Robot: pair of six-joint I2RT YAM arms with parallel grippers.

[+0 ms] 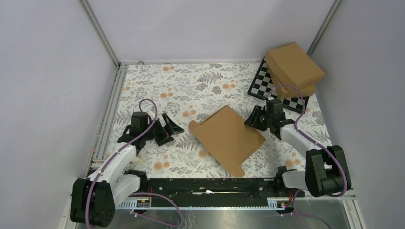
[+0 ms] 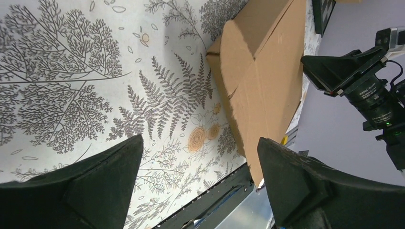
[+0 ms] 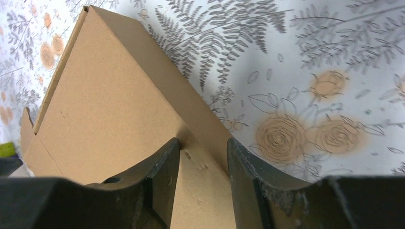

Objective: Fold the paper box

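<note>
The paper box lies as a brown, partly folded cardboard piece at the middle of the floral table, with a tab pointing toward the near rail. My right gripper is at its right edge. In the right wrist view the jaws stand on either side of a raised fold of the box, and both fingers touch cardboard. My left gripper hovers to the left of the box, wide open with nothing in it. In the left wrist view the left gripper frames bare cloth, with the box ahead and to the right.
Two ready-made cardboard boxes are stacked on a checkerboard at the back right. A black rail runs along the near edge. White walls and metal posts close in the table. A camera shows at the right of the left wrist view.
</note>
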